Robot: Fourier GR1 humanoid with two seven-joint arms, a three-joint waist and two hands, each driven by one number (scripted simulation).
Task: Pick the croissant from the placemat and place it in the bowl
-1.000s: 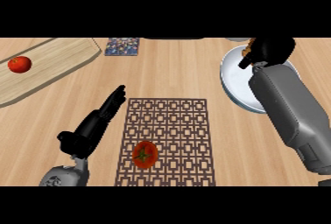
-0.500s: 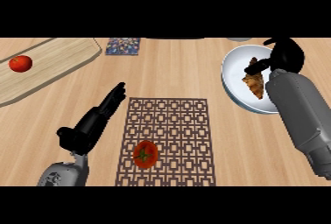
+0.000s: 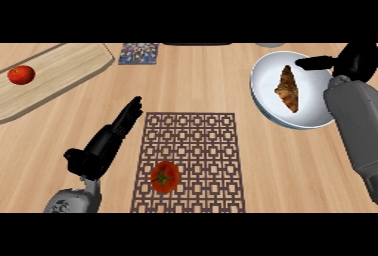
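A brown croissant point(image 3: 288, 89) lies inside the white bowl point(image 3: 264, 102) at the right of the counter. My right hand point(image 3: 347, 61) is over the bowl's far right rim, open, its thumb stretched left above the croissant's far tip and apart from it. The dark patterned placemat point(image 3: 190, 150) lies at the centre with a red tomato point(image 3: 165, 177) on its near left part. My left hand point(image 3: 111, 137) rests open beside the placemat's left edge, fingers pointing away from me.
A wooden cutting board point(image 3: 59, 75) sits at the far left with a red apple point(image 3: 21, 75) on it. A small patterned coaster point(image 3: 139, 53) lies at the back. Dark objects show partly along the far edge.
My right hand has opened, let go of the croissant into the bowl, and drawn back to the right. The left hand has not moved.
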